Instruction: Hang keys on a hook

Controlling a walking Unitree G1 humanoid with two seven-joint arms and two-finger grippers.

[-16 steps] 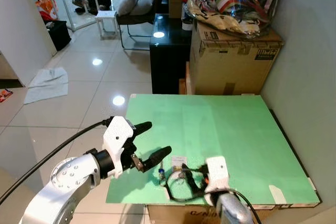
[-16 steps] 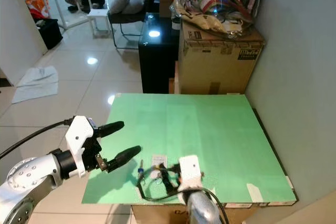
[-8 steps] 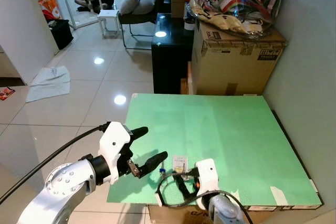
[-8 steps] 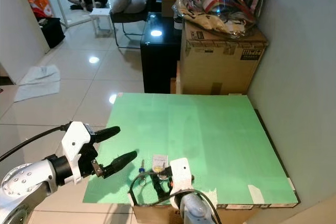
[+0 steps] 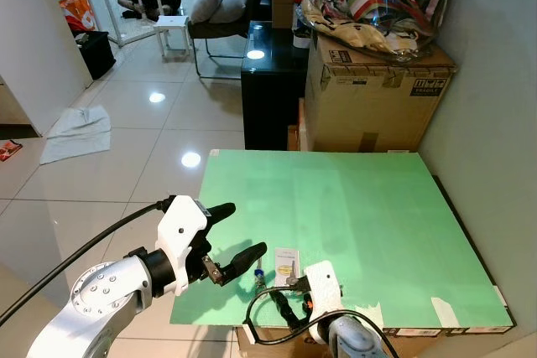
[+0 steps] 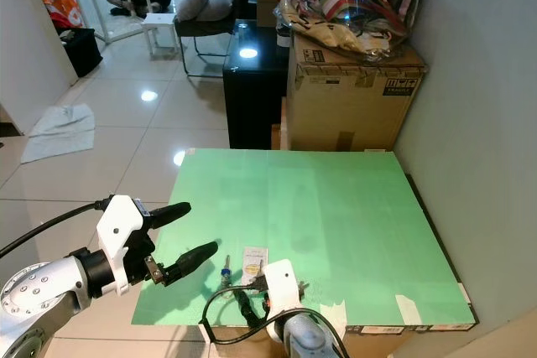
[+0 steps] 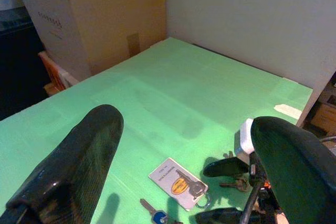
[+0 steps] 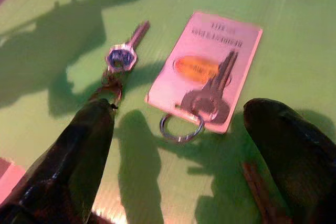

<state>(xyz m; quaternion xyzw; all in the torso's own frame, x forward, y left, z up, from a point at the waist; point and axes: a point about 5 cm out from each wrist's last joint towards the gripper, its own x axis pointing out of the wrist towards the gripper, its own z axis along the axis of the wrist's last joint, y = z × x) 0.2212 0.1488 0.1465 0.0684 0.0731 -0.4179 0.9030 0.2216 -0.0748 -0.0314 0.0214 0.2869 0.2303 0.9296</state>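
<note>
Head view: key bunch (image 5: 286,264) lies at the near edge of the green board (image 5: 369,224); left gripper (image 5: 228,233) hovers beside it, fingers spread, holding nothing.
Left wrist view: white key tag (image 7: 176,183) and blue-headed key (image 7: 156,216) lie flat on the board.
Right wrist view: right gripper (image 8: 181,145) is poised over the key ring (image 8: 181,128), fingers wide, empty, likely lining up a pinch.

the brown cardboard box (image 5: 373,94) beside the green table carries small black printed labels on its front upper corners and a dark logo at the right — none of the lettering can be made out; the white rectangular key tag (image 8: 206,69) with the orange oval mark bears lines of print — too blurred to read
</note>
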